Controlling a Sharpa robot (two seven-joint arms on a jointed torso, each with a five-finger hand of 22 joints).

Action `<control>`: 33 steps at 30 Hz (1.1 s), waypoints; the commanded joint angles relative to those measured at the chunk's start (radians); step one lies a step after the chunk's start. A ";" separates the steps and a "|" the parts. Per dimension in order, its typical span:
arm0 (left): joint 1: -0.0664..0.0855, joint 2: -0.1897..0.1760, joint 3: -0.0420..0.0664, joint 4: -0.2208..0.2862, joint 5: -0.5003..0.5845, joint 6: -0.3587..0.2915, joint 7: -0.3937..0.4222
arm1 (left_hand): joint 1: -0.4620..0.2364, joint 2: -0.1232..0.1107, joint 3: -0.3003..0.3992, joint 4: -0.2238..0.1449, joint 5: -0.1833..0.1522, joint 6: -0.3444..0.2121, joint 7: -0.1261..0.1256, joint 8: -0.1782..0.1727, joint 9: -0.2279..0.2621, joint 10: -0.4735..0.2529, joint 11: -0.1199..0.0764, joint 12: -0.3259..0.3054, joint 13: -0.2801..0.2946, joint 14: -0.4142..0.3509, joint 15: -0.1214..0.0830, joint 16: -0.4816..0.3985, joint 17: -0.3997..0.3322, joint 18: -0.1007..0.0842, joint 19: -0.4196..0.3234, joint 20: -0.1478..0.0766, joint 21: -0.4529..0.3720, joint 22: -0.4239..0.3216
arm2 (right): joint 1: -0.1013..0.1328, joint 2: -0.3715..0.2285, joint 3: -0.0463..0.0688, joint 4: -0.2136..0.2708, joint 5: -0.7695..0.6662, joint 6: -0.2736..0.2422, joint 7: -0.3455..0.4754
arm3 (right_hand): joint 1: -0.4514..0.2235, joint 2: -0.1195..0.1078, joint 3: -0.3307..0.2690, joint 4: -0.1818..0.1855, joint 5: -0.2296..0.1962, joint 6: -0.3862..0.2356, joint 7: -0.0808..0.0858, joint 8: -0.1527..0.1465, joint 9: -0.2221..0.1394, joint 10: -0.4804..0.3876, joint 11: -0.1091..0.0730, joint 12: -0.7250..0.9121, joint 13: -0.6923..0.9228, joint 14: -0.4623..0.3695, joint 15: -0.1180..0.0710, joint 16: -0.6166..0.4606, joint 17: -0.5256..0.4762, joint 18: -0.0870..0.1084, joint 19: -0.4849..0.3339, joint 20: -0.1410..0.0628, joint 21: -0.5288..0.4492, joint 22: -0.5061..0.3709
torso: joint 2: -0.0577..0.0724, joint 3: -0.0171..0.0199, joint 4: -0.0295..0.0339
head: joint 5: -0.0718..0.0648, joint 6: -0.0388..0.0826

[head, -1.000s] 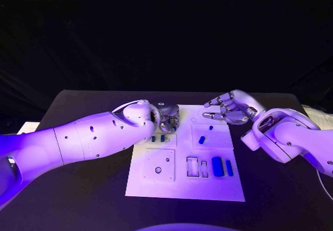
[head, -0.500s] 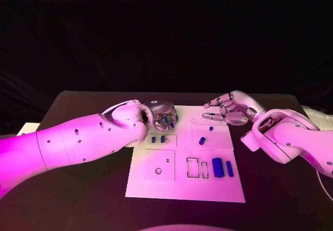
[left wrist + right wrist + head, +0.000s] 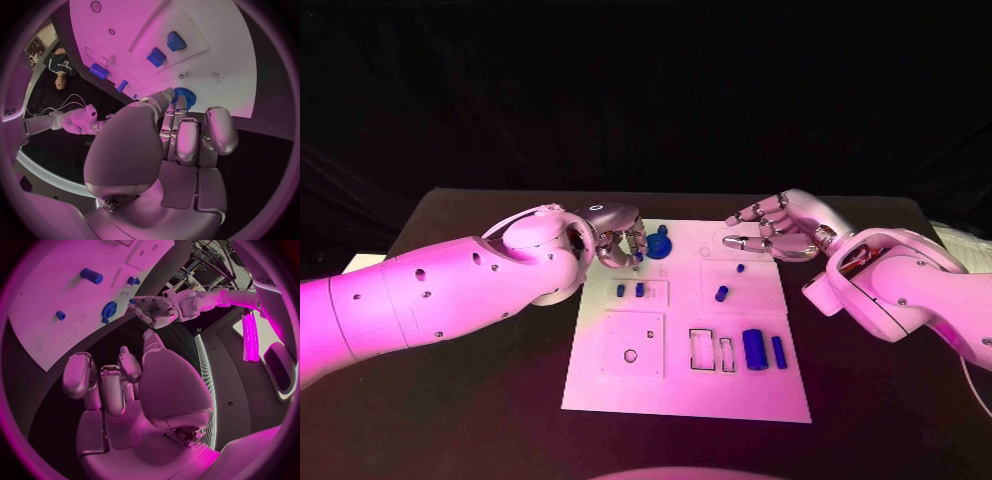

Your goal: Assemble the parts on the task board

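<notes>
The black tabletop [image 3: 473, 400] carries the white task board [image 3: 687, 385], which lies in its middle with its long side running away from the robot. The left arm [image 3: 430, 290] reaches in across the near-left of the tabletop, and its left robot hand [image 3: 612, 238] sits at the board's far-left corner with fingers curled together; a round blue toothed part [image 3: 659, 243] lies just beside those fingertips, and whether they actually pinch it or merely touch it cannot be told from these views. In the left wrist view the same blue disc [image 3: 183, 96] shows right at the ends of the fingers [image 3: 187, 140], over the board's edge. The right arm [image 3: 906, 295] comes in from the other side, and the right robot hand [image 3: 776, 228] hovers above the board's far-right corner, fingers loosely curled and spread apart, holding nothing. On the near half of the board a large blue cylinder [image 3: 754, 348] lies beside a slimmer blue bar [image 3: 777, 350], both to the right of two empty rectangular outlines [image 3: 713, 350]. Near the board's middle lies a small blue peg [image 3: 720, 293], tilted, and to its left two short blue pegs [image 3: 630, 290] stand side by side in a framed recess.
</notes>
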 commanded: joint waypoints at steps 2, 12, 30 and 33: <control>0.001 -0.007 0.001 -0.003 0.026 0.032 -0.015 | -0.010 -0.005 0.006 0.001 -0.002 0.006 -0.001 -0.006 -0.002 0.009 0.001 -0.007 0.001 0.027 -0.006 0.005 -0.001 -0.019 0.009 0.000 0.005 0.019 | -0.001 0.001 0.000 0.000 -0.004 0.011 0.009 | -0.003 0.008 -0.005 -0.001 0.007 0.008 0.000 0.001 0.000 -0.007 -0.001 0.006 -0.001 0.070 -0.004 -0.003 0.096 0.008 -0.001 -0.002 -0.005 0.001 | 0.001 -0.0003 -0.0008 | 0.002 -0.001; -0.002 0.000 -0.001 -0.030 0.031 0.063 -0.021 | -0.017 -0.007 0.006 0.001 -0.003 0.007 -0.002 -0.008 -0.002 0.011 0.001 -0.010 0.001 0.027 -0.006 0.005 -0.004 -0.019 0.008 0.001 0.005 0.019 | -0.001 0.003 0.000 0.000 -0.004 0.012 0.009 | -0.003 0.008 -0.005 -0.001 0.007 0.008 0.000 0.001 0.000 -0.007 -0.001 0.006 -0.001 0.070 -0.004 -0.003 0.096 0.008 -0.001 -0.002 -0.005 0.001 | 0.001 -0.0003 -0.0016 | 0.004 -0.005; -0.006 0.017 -0.004 -0.041 0.031 0.079 -0.018 | -0.020 -0.007 0.007 0.000 -0.003 0.009 -0.003 -0.009 -0.003 0.014 0.000 -0.011 0.001 0.026 -0.006 0.004 -0.006 -0.019 0.007 0.001 0.003 0.019 | -0.002 0.004 0.000 0.000 -0.004 0.012 0.009 | -0.002 0.012 -0.006 -0.001 0.008 0.008 0.000 0.001 0.000 -0.007 -0.001 0.006 -0.001 0.070 -0.005 -0.003 0.095 0.008 0.000 -0.002 -0.005 0.002 | 0.001 0.0000 -0.0023 | 0.003 -0.005; -0.007 0.019 -0.006 -0.042 0.032 0.083 -0.019 | -0.022 -0.007 0.007 0.000 -0.003 0.009 -0.003 -0.009 -0.003 0.014 0.000 -0.012 0.001 0.026 -0.006 0.005 -0.006 -0.019 0.007 0.001 0.004 0.020 | -0.002 0.005 0.000 0.000 -0.004 0.012 0.010 | -0.002 0.012 -0.006 -0.001 0.008 0.008 0.000 0.001 0.000 -0.007 -0.001 0.006 -0.001 0.070 -0.005 -0.003 0.095 0.008 0.000 -0.002 -0.005 0.002 | 0.001 0.0003 -0.0021 | 0.003 -0.005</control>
